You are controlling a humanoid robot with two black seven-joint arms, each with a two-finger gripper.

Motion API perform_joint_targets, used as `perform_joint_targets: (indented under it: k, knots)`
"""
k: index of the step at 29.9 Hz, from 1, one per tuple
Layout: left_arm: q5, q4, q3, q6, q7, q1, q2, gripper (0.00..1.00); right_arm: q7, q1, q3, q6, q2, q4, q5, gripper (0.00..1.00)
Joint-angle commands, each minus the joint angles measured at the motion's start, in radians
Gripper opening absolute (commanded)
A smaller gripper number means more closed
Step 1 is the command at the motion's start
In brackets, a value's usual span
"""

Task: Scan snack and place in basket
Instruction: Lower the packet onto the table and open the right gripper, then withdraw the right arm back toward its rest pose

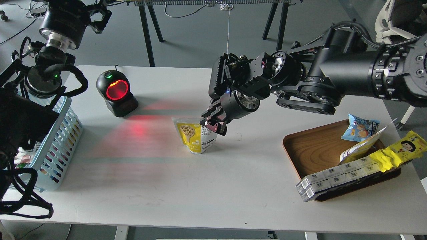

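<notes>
The snack point(195, 135), a yellow and white pouch with pictured nuts, stands upright on the white table near its middle, right of the scanner's red glow. My right gripper point(213, 124) reaches in from the right and is shut on the pouch's top right edge. The light blue slotted basket point(65, 140) stands at the table's left edge, partly hidden behind my left arm point(50, 73). The left arm rises past the top left of the view and its gripper is out of frame.
A black barcode scanner point(116, 93) with a lit red window stands at the back left and faces the pouch. A brown wooden tray point(317, 150) at the right holds a blue packet point(360, 128), a long yellow wrapper point(397, 151) and a white box pack point(337, 178).
</notes>
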Motion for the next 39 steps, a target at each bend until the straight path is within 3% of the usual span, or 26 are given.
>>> perform_joint_targets:
  k: [1, 10, 17, 21, 25, 29, 39]
  knots:
    - [0.0, 0.0, 0.002, 0.0, 0.001, -0.002, 0.006, 1.0, 0.0, 0.032, 0.016, -0.001, 0.0, 0.015, 0.002, 0.36]
    - [-0.002, -0.029, 0.002, 0.0, 0.011, -0.006, 0.033, 1.0, 0.0, 0.162, 0.085, 0.01, -0.021, 0.208, 0.016, 0.45]
    - [0.015, -0.028, 0.04, 0.0, 0.018, -0.017, 0.064, 1.0, 0.0, 0.164, 0.154, 0.013, -0.27, 0.256, 0.086, 0.71]
    - [0.023, -0.035, 0.064, 0.0, 0.021, -0.044, 0.093, 1.0, 0.0, 0.104, 0.208, 0.018, -0.455, 0.283, 0.262, 0.93]
    - [0.076, -0.028, 0.08, 0.0, 0.049, -0.06, 0.156, 0.99, 0.0, 0.087, 0.268, 0.112, -0.629, 0.291, 0.436, 0.97]
    - [0.178, -0.046, 0.08, 0.0, 0.044, -0.066, 0.155, 0.99, 0.0, 0.041, 0.344, 0.223, -0.759, 0.282, 0.579, 0.98]
    - [0.627, -0.152, 0.091, 0.0, 0.027, -0.17, 0.175, 0.99, 0.0, -0.19, 0.524, 0.237, -0.986, 0.271, 1.132, 0.99]
